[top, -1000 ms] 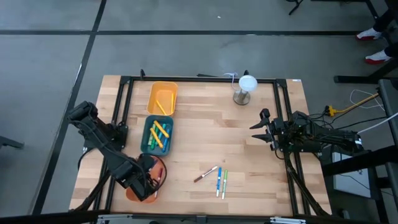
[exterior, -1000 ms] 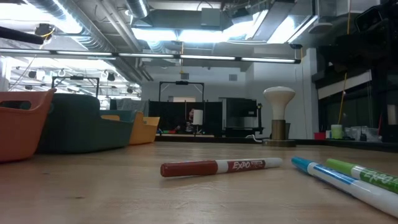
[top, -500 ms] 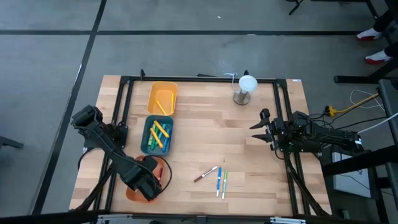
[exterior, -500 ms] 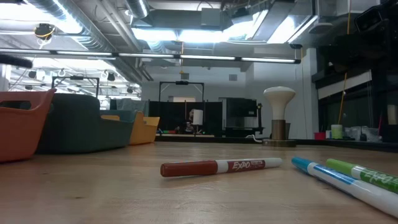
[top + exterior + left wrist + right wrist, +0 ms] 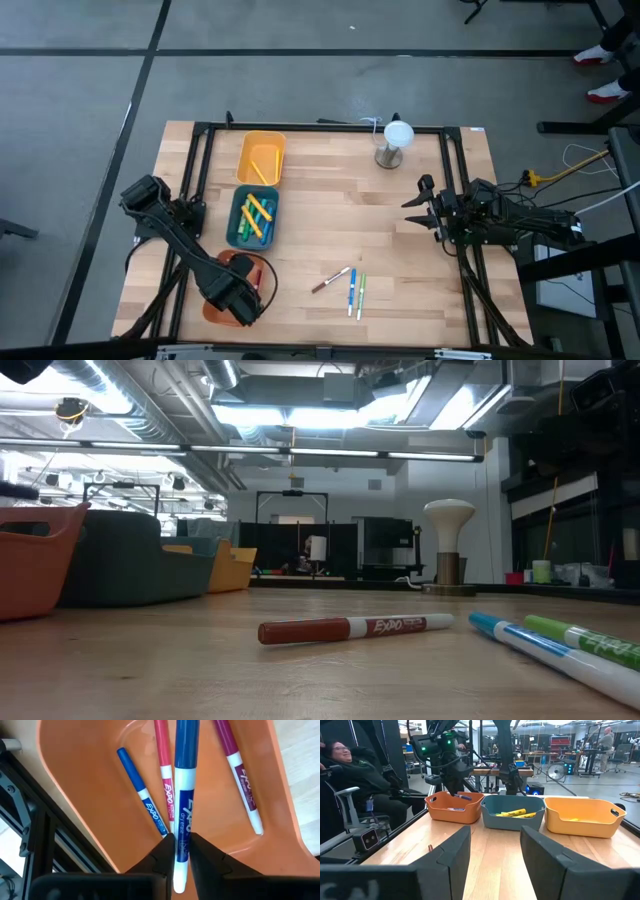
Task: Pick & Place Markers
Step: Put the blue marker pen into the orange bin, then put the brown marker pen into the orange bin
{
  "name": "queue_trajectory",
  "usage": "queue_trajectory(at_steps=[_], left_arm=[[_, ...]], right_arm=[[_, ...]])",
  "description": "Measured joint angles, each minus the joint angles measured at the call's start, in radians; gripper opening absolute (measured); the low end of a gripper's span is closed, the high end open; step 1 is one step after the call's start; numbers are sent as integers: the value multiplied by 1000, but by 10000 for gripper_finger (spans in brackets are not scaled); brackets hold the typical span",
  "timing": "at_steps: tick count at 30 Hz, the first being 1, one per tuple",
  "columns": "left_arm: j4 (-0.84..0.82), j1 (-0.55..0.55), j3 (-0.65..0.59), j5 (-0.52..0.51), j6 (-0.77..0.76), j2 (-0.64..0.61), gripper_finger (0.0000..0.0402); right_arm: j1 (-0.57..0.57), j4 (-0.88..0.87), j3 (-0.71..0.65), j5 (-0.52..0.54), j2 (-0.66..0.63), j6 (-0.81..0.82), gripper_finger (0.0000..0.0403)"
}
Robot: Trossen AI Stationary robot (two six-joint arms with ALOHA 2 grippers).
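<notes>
the left gripper [image 5: 178, 851] hangs over the orange tray [image 5: 212, 309] at the table's near left corner, its fingers around a blue marker [image 5: 183, 795], presumably to drop it with the blue and two red markers lying there; whether the grip is loosening cannot be told. further back, the teal tray [image 5: 238, 224] holds yellow and green markers and the yellow tray [image 5: 246, 158] holds yellow ones. mid-table, a red marker [image 5: 331, 279], a light blue marker [image 5: 352, 291] and a green marker [image 5: 361, 293] lie unsorted. the right gripper [image 5: 418, 206] waits at the right edge, fingers apart and empty.
</notes>
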Motion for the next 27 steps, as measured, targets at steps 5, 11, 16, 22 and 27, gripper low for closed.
queue_trajectory(at_steps=[5,11,16,22,27], left_arm=[[-22,0,0,-7,-21,0,68],[-37,0,0,-7,-21,0,71],[-41,13,0,-13,-21,0,68],[-44,44,15,-68,27,0,70],[-45,80,70,-205,111,-1,66]], right_arm=[[0,0,0,0,0,0,170],[0,0,0,0,0,0,170],[0,0,0,0,0,0,170],[0,0,0,0,0,0,170],[0,0,0,0,0,0,170]])
